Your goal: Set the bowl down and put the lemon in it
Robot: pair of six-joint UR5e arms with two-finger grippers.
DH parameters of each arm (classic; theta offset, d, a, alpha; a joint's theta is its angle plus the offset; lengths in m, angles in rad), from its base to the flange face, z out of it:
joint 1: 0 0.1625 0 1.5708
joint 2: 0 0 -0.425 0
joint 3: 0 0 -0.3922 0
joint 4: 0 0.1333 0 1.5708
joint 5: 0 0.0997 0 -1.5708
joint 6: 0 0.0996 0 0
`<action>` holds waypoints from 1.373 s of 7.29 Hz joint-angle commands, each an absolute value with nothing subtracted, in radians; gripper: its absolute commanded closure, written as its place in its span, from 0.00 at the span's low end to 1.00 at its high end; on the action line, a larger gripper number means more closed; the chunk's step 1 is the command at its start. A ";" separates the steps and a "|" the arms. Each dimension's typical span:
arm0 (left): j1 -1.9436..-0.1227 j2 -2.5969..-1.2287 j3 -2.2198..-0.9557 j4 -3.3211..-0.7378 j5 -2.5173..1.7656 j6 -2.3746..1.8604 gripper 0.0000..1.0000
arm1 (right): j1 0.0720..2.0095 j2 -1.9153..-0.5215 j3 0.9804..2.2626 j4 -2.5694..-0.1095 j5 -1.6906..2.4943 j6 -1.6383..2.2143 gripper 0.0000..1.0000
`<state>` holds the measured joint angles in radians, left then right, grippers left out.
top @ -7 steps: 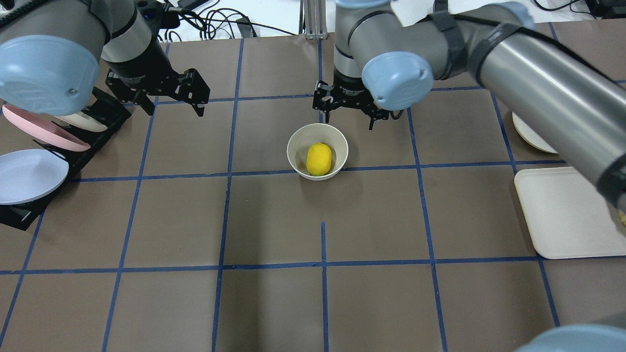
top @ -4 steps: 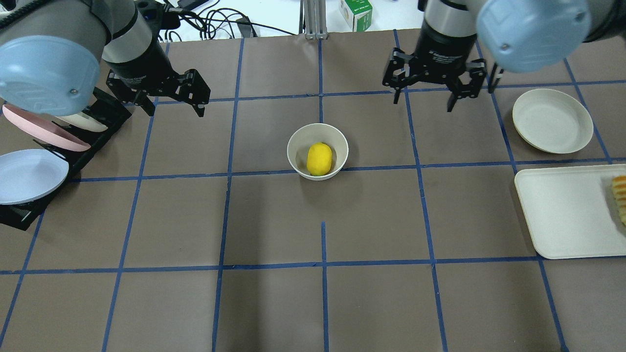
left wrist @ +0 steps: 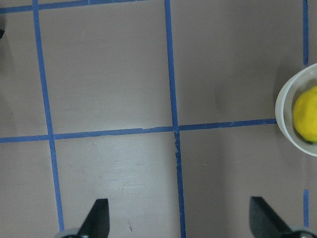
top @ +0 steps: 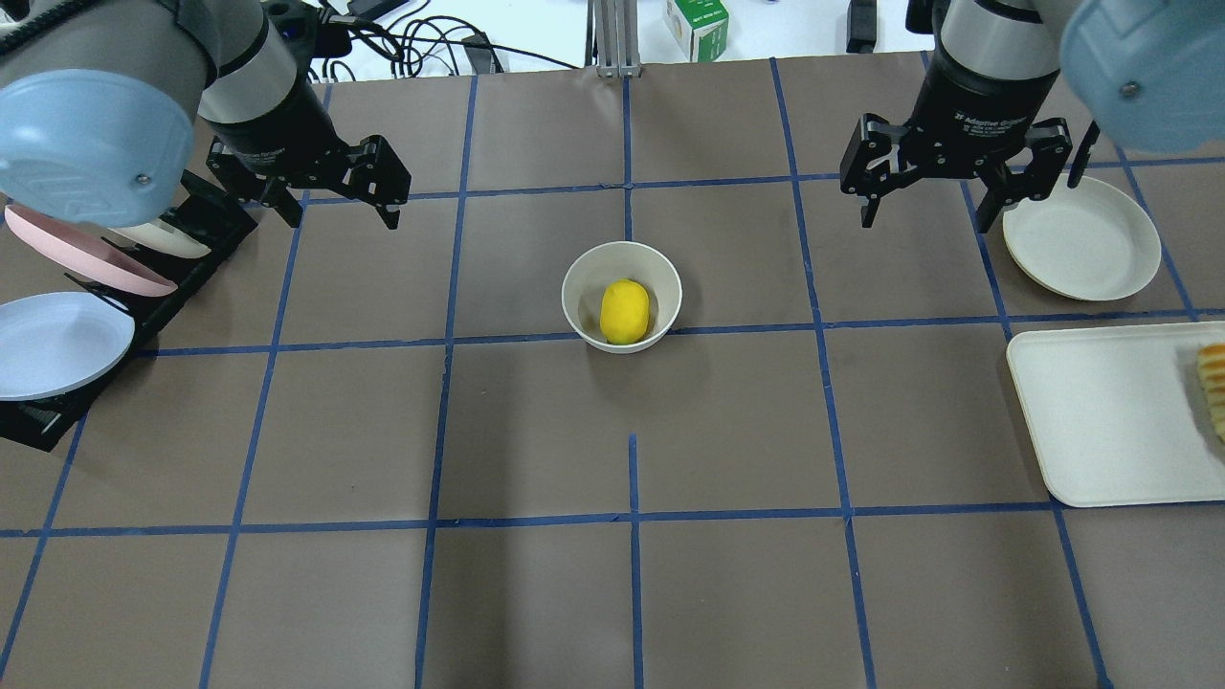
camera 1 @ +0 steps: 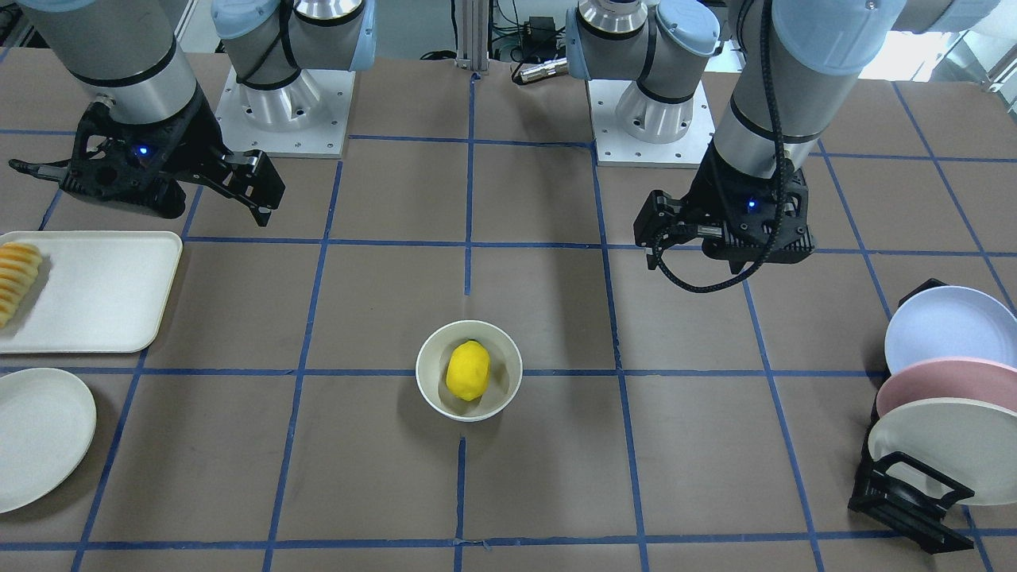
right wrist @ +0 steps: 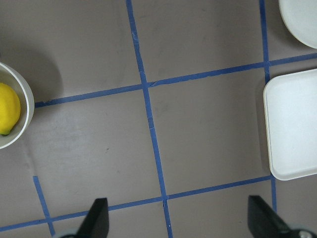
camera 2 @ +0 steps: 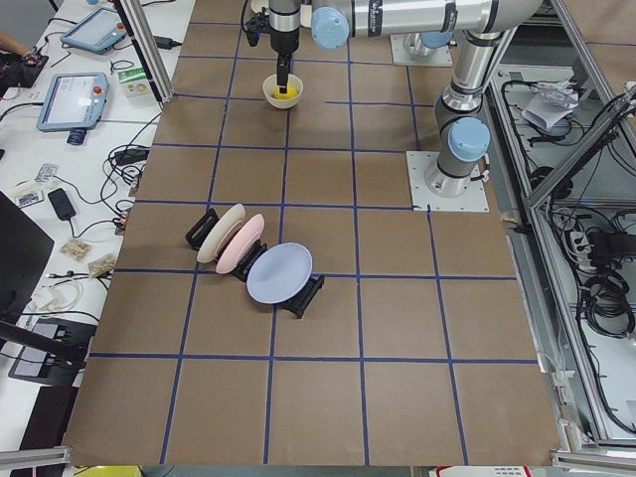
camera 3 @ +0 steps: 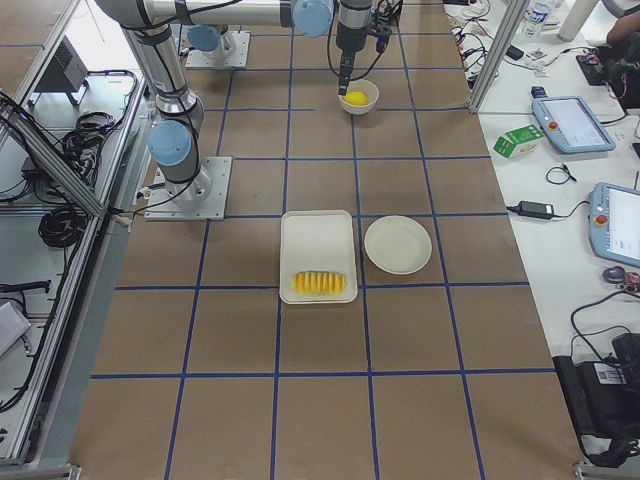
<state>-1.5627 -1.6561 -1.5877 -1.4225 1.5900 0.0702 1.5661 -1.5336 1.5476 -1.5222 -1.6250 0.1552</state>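
Note:
The cream-white bowl (top: pixel 578 279) stands upright at the table's middle with the yellow lemon (top: pixel 624 310) lying inside it. Both also show in the front view: the bowl (camera 1: pixel 427 375) and the lemon (camera 1: pixel 467 370). My left gripper (top: pixel 340 206) hangs open and empty, left of and beyond the bowl. My right gripper (top: pixel 924 215) hangs open and empty, well right of the bowl, beside the flat cream plate. The left wrist view shows the bowl (left wrist: pixel 285 119) and lemon (left wrist: pixel 306 114) at its right edge. The right wrist view shows the bowl (right wrist: pixel 27 111) and lemon (right wrist: pixel 7 109) at its left edge.
A black rack (top: pixel 206 234) with pink, white and lavender plates stands at the left edge. A flat cream plate (top: pixel 1081 239) and a cream tray (top: pixel 1101 411) holding orange-yellow slices (top: pixel 1213 383) lie at the right. A green carton (top: pixel 697 24) sits beyond the table's far edge.
My right gripper has moved from just beyond the bowl far to the right, still open and empty. The lemon, the bowl and the left arm have not moved.

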 commanded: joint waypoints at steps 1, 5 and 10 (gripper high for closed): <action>-1.569 -1.652 -1.588 -1.434 1.591 0.069 0.00 | 1.571 -1.558 1.557 -1.522 -1.609 0.146 0.00; -1.571 -1.652 -1.586 -1.434 1.589 0.057 0.00 | 1.578 -1.571 1.557 -1.511 -1.556 0.117 0.00; -1.571 -1.651 -1.585 -1.434 1.591 0.057 0.00 | 1.566 -1.551 1.557 -1.517 -1.555 0.118 0.00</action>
<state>-1.5708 -1.6502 -1.5847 -1.4343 1.5896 0.0567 1.5730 -1.5470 1.5616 -1.5157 -1.5542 0.1179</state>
